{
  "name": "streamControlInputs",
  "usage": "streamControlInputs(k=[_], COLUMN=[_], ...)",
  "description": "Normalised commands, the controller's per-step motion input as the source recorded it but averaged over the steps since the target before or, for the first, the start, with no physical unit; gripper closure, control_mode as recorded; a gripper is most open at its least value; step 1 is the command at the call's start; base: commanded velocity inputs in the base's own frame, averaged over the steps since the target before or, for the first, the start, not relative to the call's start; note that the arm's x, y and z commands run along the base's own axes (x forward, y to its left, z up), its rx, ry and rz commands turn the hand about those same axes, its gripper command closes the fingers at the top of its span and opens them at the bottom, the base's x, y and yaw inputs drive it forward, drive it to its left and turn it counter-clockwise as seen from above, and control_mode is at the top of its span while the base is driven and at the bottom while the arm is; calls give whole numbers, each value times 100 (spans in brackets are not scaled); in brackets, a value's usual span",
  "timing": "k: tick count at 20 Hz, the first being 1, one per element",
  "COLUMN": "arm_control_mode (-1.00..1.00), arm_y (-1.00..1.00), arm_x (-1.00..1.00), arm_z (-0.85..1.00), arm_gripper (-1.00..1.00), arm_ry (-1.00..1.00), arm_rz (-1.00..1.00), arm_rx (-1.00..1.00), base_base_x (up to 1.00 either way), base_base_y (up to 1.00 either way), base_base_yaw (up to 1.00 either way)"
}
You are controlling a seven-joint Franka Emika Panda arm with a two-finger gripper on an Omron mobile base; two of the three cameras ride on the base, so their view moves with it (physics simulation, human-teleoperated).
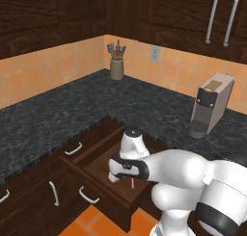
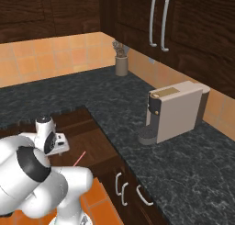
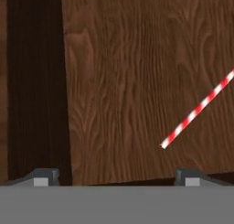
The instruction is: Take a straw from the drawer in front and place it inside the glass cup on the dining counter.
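The drawer [image 1: 99, 166] stands pulled out below the worktop, its plain wood bottom [image 3: 137, 81] under the hand. The red-and-white striped straw [image 3: 196, 111] lies flat on that bottom, slanting up to the right edge of the hand view, its near end right of centre. It also shows as a thin pink line [image 1: 133, 183] beside the hand and on the drawer floor [image 2: 79, 159]. My gripper [image 3: 118, 179] points down into the drawer, open and empty, above and left of the straw's end; its white hand [image 1: 114, 177] hovers over the drawer. The glass cup and dining counter are out of view.
Black speckled worktop [image 1: 72, 110] wraps the corner around the drawer. A beige coffee machine [image 2: 172, 111] stands to the right, a utensil holder [image 1: 116, 61] in the far corner. Closed drawers with silver handles [image 1: 73, 149] flank it, with orange floor [image 1: 89, 225] below and wall cabinets [image 2: 158, 22] above.
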Motion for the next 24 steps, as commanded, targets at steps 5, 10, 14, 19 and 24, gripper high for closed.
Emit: streamControlInputs(k=[5, 10, 14, 19, 24], arm_control_mode=[-100, -100, -100, -100, -100], arm_y=[0, 7, 31, 48, 34], arm_x=[0, -7, -31, -45, -54], arm_z=[-48, -20, -14, -13, -1], arm_gripper=[-100, -100, -100, -100, -100], arm_ry=[1, 1, 0, -1, 0], arm_rz=[7, 7, 4, 0, 0], arm_rx=[0, 3, 4, 1, 4], base_base_x=[0, 0, 0, 0, 0], base_base_y=[0, 0, 0, 0, 0], base_base_yaw=[0, 0, 0, 0, 0])
